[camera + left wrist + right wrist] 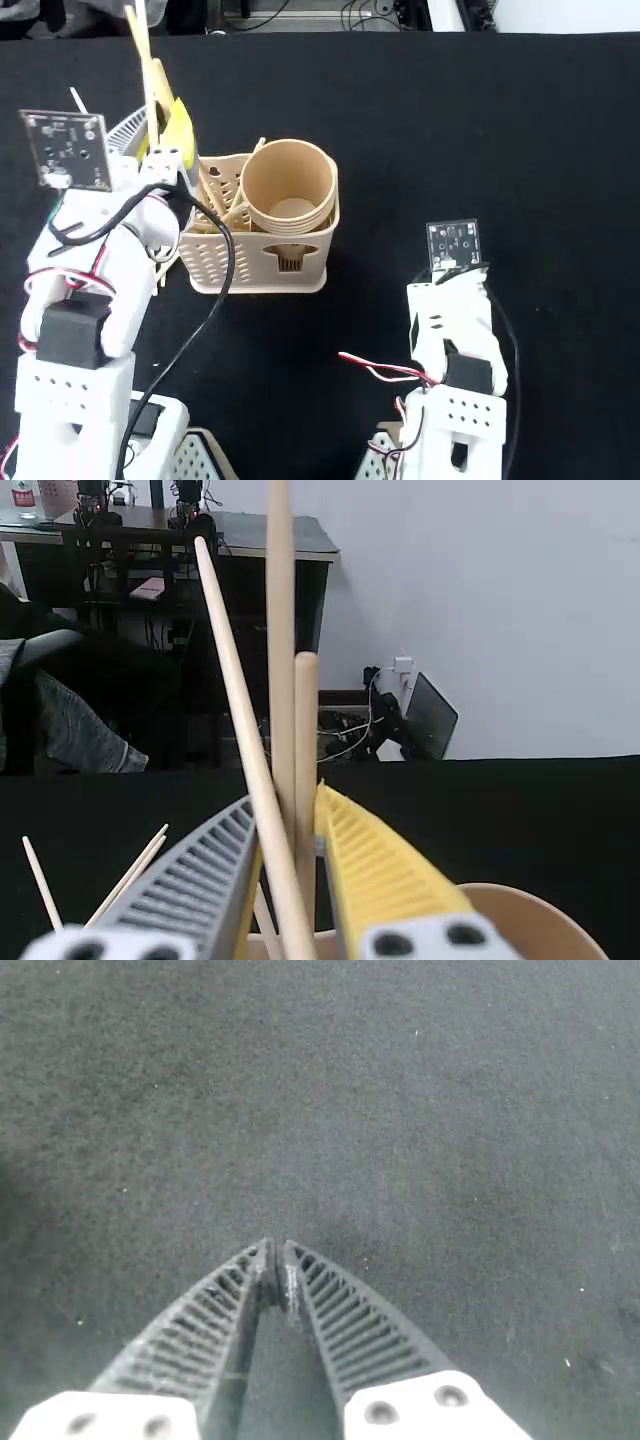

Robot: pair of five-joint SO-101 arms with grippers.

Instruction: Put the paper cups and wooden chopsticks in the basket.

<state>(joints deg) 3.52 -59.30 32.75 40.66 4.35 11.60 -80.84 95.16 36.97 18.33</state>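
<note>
Item 1. Counter (480, 130): black cloth surface that carries everything listed here.

Item 2. Basket (255, 262): beige perforated plastic, standing upright in the left half of the counter, about midway between the far and near edges.

Item 3. Paper cups (290, 190): tan, nested one inside another, upright with mouths open upward. They sit in the right-hand part of the basket and their rims rise above its wall.

Item 4. Stowed chopsticks (215, 198): several pale sticks leaning in the left-hand part of the basket, just beside the cups.

Item 5. Left end effector (160, 125) (290, 800): raised above the counter, just beside the far-left corner of the basket. It has a grey finger (190, 875) and a yellow finger (375, 870). It is clenched on item 6.

Item 6. Wooden chopsticks (145, 60) (280, 680): a small bundle gripped between the two fingers. The sticks point upward and out past the fingertips and splay slightly apart. At least three can be counted in the left wrist view. They are clear of the basket.

Item 7. Right end effector (275, 1260): over bare counter in the right half, toward the near edge, well apart from the basket. Its two grey ribbed fingers are pressed together at the tips with nothing between them
</note>
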